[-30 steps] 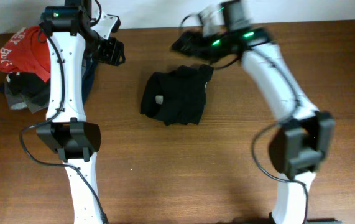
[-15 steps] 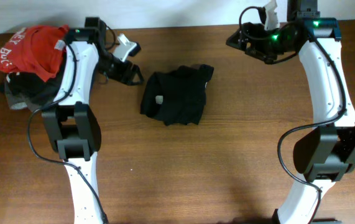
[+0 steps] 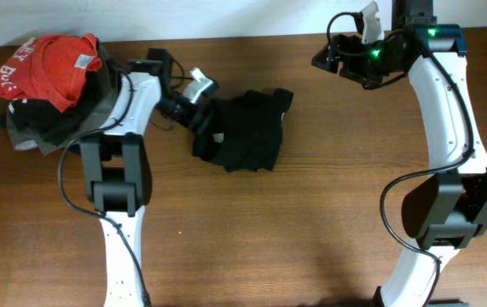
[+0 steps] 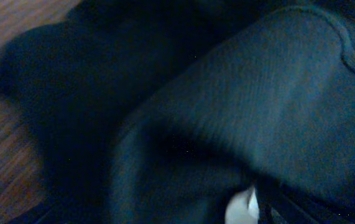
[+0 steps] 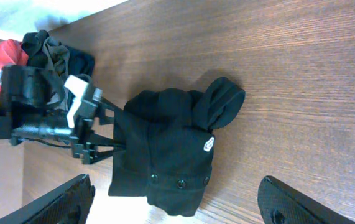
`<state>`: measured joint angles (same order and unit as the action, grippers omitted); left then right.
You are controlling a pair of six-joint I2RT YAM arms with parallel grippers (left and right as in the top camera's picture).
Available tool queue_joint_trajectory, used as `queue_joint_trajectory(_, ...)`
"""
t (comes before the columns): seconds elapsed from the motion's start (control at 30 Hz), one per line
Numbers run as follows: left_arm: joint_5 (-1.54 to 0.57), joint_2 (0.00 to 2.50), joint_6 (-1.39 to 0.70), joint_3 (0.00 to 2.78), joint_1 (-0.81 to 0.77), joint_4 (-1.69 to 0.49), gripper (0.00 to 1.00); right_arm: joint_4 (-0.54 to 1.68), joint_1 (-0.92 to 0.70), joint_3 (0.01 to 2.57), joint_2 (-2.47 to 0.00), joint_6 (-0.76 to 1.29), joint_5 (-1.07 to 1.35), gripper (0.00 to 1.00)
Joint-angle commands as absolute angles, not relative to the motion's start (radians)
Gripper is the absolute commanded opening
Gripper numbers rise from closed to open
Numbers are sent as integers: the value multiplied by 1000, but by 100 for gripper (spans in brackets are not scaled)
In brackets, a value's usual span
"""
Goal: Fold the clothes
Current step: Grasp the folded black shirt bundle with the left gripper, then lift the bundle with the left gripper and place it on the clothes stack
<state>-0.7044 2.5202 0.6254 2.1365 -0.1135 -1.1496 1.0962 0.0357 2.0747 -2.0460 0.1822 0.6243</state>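
garment (image 3: 247, 132) lies touching left jaws, well apart from right jaws.

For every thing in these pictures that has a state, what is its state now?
Black garment: crumpled, not neatly folded, lying on the table.
Clothes pile: heaped, not folded, at the table's left end.
Red shirt: bunched on top of that pile.
Left gripper: at the garment's left edge; open.
Right gripper: open, empty, apart from the garment.

garment (image 3: 245, 130): black, small white tag
shirt at ten o'clock (image 3: 49, 61): red, white lettering
pile (image 3: 30, 136) beneath shirt: grey and dark
tabletop (image 3: 294, 230): brown wood grain
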Motion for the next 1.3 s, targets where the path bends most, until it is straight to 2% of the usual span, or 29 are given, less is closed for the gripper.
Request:
queue_joint_trajectory(0.0,-736,2556,655,2128,-134,-1135,81,1102,27,2069,-2051,170,612,89)
queue_joint_trajectory(0.03,-737,2561,655,2128,-135,-1135,76,1105,27,2069,-2051,168,612,89)
queue_joint_trajectory(0.07,-737,2565,655,2128,-136,-1136,66,1108,27,2069,-2051,163,612,89)
queue_joint_trajectory(0.1,-737,2567,655,2128,-136,-1136,47,1111,27,2069,-2051,160,611,89)
queue_joint_trajectory(0.13,-737,2569,651,2128,-136,-1136,22,1111,27,2069,-2051,160,611,89)
queue_joint_trajectory(0.17,-737,2569,643,2128,-136,-1134,5,1111,27,2069,-2051,160,611,89)
queue_joint_trajectory(0.2,-737,2569,639,2128,-134,-1133,1,1111,27,2069,-2051,161,607,89)
queue_joint_trajectory(0.4,-737,2564,510,2289,-105,-1237,1,1112,27,2069,-2051,161,589,89)
queue_joint_trajectory(0.6,-736,2564,472,2672,-69,-1456,1,1112,27,2069,-2051,160,586,89)
queue_joint_trajectory(0.77,-700,2564,347,2966,-42,-1525,1,1112,27,2069,-2051,160,585,89)
queue_joint_trajectory(0.9,-669,2564,244,3134,-12,-1519,1,1115,27,2069,-2051,149,585,89)
queue_joint_trajectory(1.27,-575,2491,-53,3140,156,-1309,1,1149,27,2067,-2055,121,562,89)
